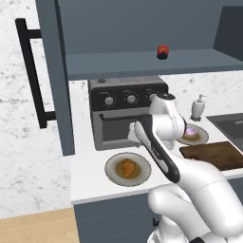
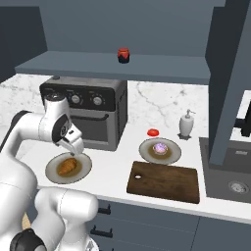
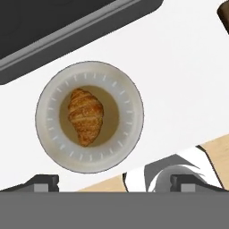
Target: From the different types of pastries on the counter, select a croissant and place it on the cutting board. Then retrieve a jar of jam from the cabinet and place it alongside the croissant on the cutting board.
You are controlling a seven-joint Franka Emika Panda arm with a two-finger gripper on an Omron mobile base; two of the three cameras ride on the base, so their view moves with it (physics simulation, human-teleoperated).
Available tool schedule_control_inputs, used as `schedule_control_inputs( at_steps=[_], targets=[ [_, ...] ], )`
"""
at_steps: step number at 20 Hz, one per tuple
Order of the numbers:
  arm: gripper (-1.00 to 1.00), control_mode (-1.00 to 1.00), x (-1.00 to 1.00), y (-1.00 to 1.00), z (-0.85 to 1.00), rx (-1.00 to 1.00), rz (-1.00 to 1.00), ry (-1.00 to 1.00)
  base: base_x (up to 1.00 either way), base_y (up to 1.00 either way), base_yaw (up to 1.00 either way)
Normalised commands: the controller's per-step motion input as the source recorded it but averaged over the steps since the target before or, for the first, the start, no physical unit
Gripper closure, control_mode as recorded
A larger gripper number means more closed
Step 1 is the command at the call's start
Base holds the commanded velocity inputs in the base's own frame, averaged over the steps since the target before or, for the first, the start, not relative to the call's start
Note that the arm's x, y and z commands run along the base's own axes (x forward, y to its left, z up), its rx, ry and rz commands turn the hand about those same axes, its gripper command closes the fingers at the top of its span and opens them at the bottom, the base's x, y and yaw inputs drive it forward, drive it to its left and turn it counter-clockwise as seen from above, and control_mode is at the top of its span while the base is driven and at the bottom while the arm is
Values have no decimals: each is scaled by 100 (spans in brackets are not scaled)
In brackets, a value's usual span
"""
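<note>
- Tool [image 2: 74, 147] hangs above the croissant [image 3: 85, 116], fingers spread wide, holding nothing; hand view shows the two tips [image 3: 42, 182] near the bottom edge, far apart.
- Croissant lies mid-plate [image 3: 129, 134], long axis roughly 12–6 in the hand view. Plate sits on the counter [image 2: 115, 169] in front of the toaster oven [image 2: 98, 115].
- Board [image 2: 164, 181] is at 3 o'clock from that plate, bare. Frosted pastry [image 2: 160, 147] on its own plate behind the board.
- Jam [image 2: 123, 55] on the cabinet shelf [image 2: 162, 67] above the oven, door [image 1: 54, 76] open.
- Risk: croissant sits off-centre, up and left of the tips' midline; a straight descent could land a finger on the rim and tip the plate.
- Risk: the fingers may close along the tapered ends and let the pastry slip out.
- Risk: oven door handle close behind the hand; may clip on lift.
- No readable writing or brands; oven knob labels too blurred to read.
</note>
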Motion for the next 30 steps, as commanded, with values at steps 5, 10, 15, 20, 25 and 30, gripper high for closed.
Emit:
schedule_control_inputs(
  at_steps=[5,10,15,20,25,30],
  targets=[
    [-100,-100,5,20,-26,-2,0,0,0,0,0],
    [-100,-100,11,35,-35,-9,1,7,0,0,0],
    [-100,-100,-1,0,0,0,0,0,0,0,0],
    [-100,-100,0,7,-6,0,0,0,0,0,0],
    [-100,-100,0,9,-1,0,0,0,0,0,0],
    [-100,-100,0,17,-8,0,0,0,0,0,0]
  ],
)
